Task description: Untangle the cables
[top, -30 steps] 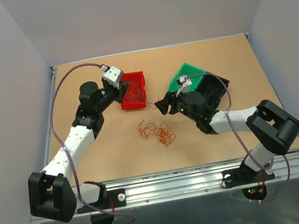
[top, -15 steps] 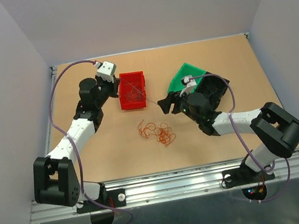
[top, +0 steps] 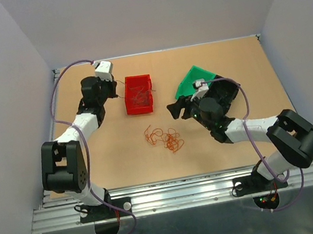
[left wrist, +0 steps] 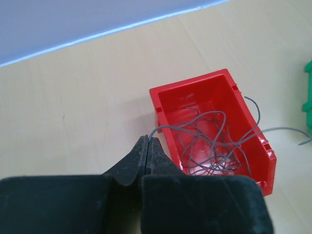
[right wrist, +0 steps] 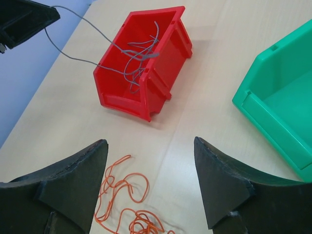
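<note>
A loose tangle of thin orange cables (top: 165,138) lies on the table in front of the red bin (top: 139,94); the right wrist view shows it between and below my right fingers (right wrist: 126,204). Thin grey cables (left wrist: 214,141) sit bunched in the red bin (right wrist: 141,73). My left gripper (left wrist: 147,139) is shut partway along one grey cable, just left of the bin (left wrist: 170,97), and two strands run from the bin to it. My right gripper (right wrist: 151,141) hangs open above the table, holding nothing.
A green bin (top: 195,79) stands right of the red one, close behind my right wrist, and shows in the right wrist view (right wrist: 282,97). The left gripper's tip (right wrist: 24,19) appears at that view's top left. Walls close the table at back and sides.
The left arm has swung left and back from the red bin, drawing a grey cable out with it. The right jaws have widened slightly.
</note>
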